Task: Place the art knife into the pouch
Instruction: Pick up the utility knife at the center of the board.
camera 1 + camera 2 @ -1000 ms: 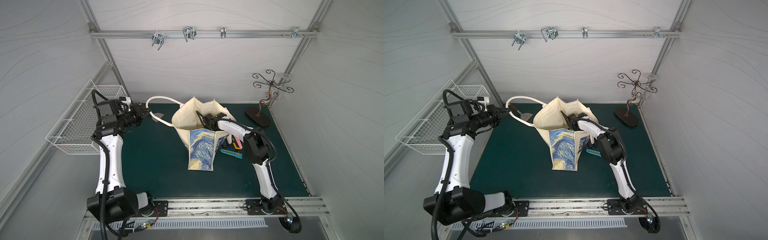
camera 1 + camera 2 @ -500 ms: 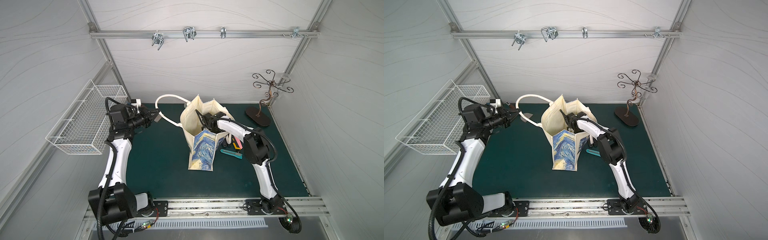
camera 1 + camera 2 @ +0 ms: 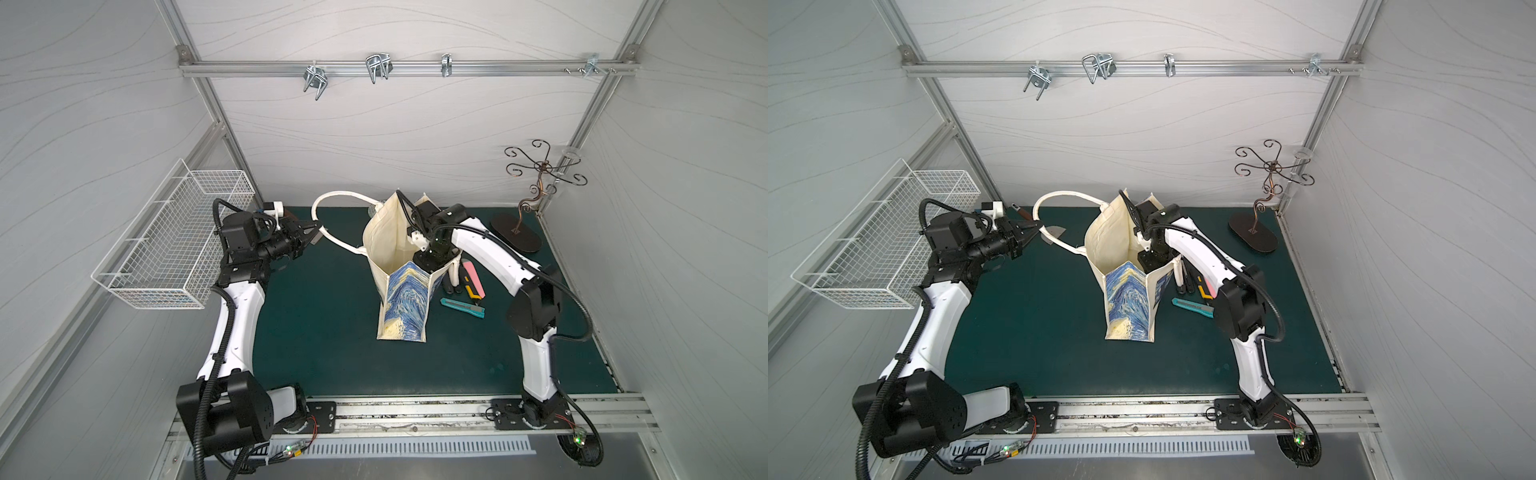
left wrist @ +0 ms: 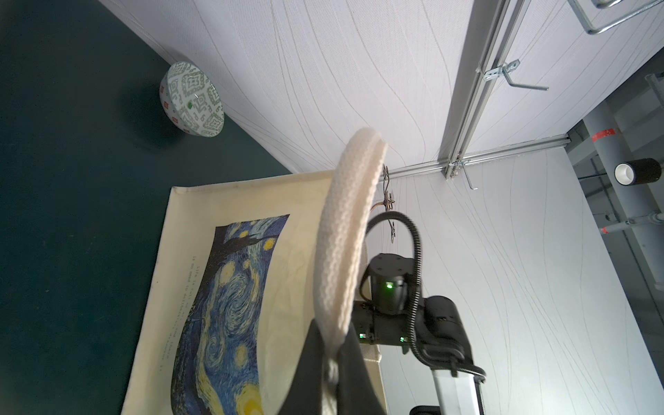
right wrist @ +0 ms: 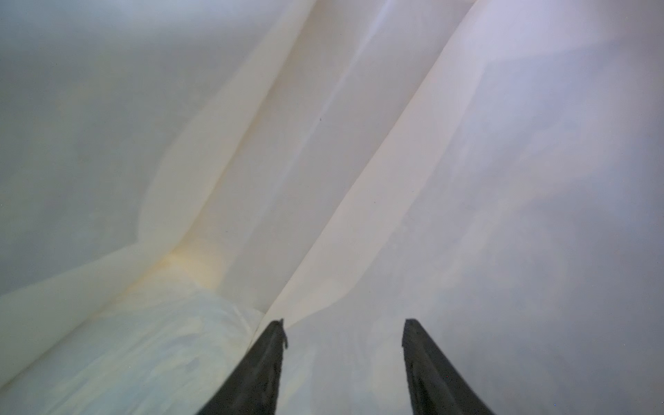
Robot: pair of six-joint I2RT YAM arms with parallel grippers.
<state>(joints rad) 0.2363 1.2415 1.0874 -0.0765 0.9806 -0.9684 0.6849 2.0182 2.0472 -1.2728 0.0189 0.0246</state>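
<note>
Two jaws of the right gripper [image 5: 343, 323] stood apart with nothing between them, deep inside the pouch [image 3: 405, 307], an upright cream canvas bag with a blue-and-yellow swirl print, mid-surface. Whether a knife lay hidden in its folds I could not tell. Outside, just beside the pouch toward the right edge, lay several cutters. The teal art knife [image 3: 461, 308] was frontmost, its long axis roughly along the front edge, nearer the right arm. The left gripper [image 3: 313, 228] was clenched on the rope handle [image 4: 345, 230].
</note>
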